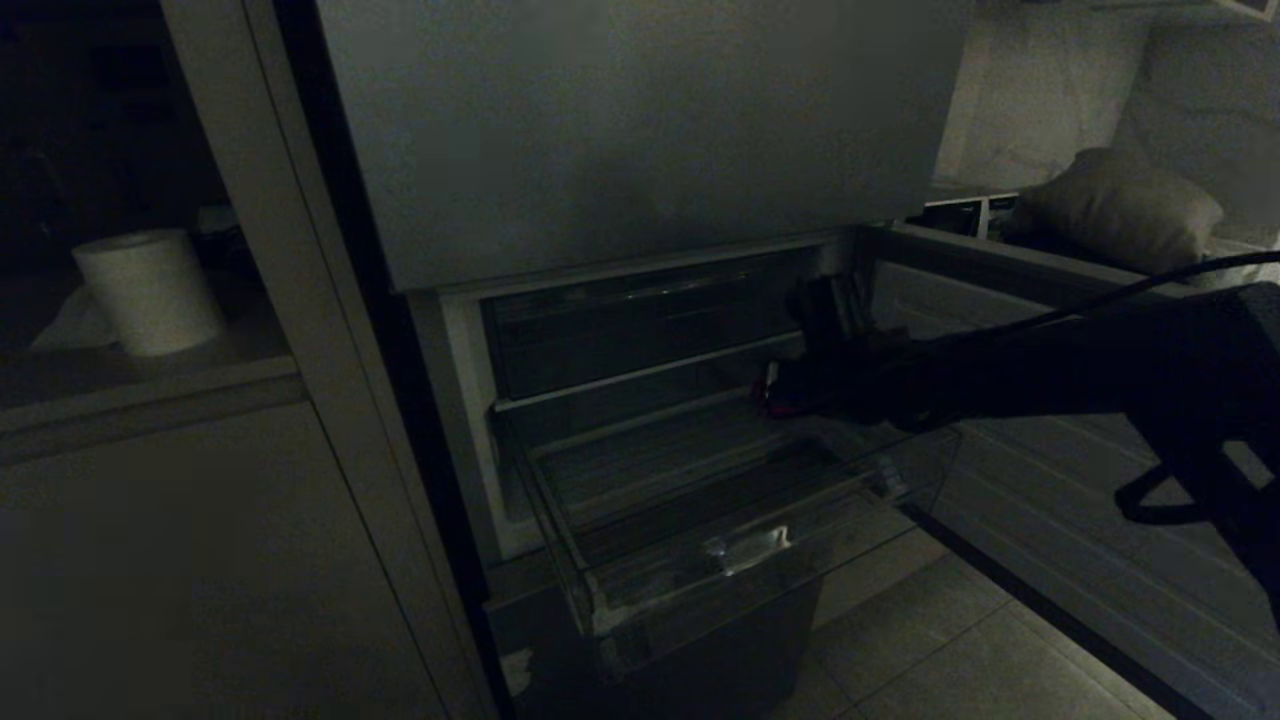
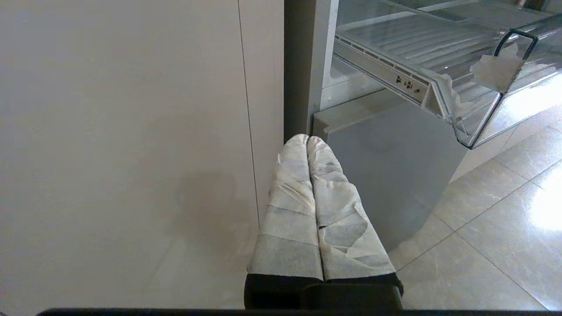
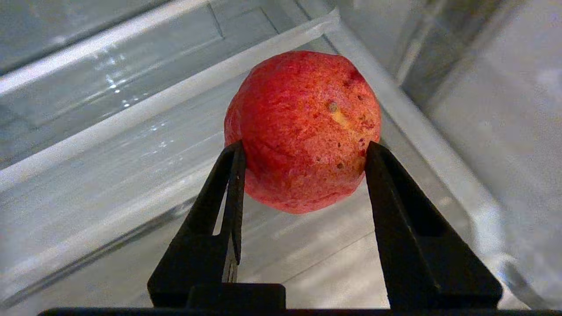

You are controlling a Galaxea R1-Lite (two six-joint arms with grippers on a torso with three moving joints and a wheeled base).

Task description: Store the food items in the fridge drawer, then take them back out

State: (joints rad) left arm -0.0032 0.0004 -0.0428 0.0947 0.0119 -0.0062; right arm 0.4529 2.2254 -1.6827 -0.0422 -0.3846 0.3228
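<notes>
Right gripper (image 3: 303, 149) pinches one red food item (image 3: 303, 129), black fingers (image 3: 386, 184) pressed on either side of it, fruit clear of the floor beneath. Skin looks mottled red with a few dark specks and a yellowish spot. In my head view the same gripper (image 1: 790, 395) sits at the back right of the fridge drawer (image 1: 745, 550), just over its rear edge, with a bit of red showing at the tip. My arm reaches in from the right, a cable running along it. Drawer is pulled out, clear plastic, ribbed floor, handle on the front lip; I see nothing lying in it. Darker bin (image 1: 640, 325) sits above it, closed. Second food item: cannot find it in any view. Fridge door (image 1: 1060, 500) stands open on the right. Left gripper (image 2: 309, 142) hangs low beside the cabinet, taped fingers (image 2: 294, 210) pressed together, holding nothing, drawer corner (image 2: 443, 83) up ahead of it. Paper roll (image 1: 150, 290) stands on the shelf far left; a cushion (image 1: 1115, 205) lies far right. Tiled floor (image 1: 950, 640) below.
</notes>
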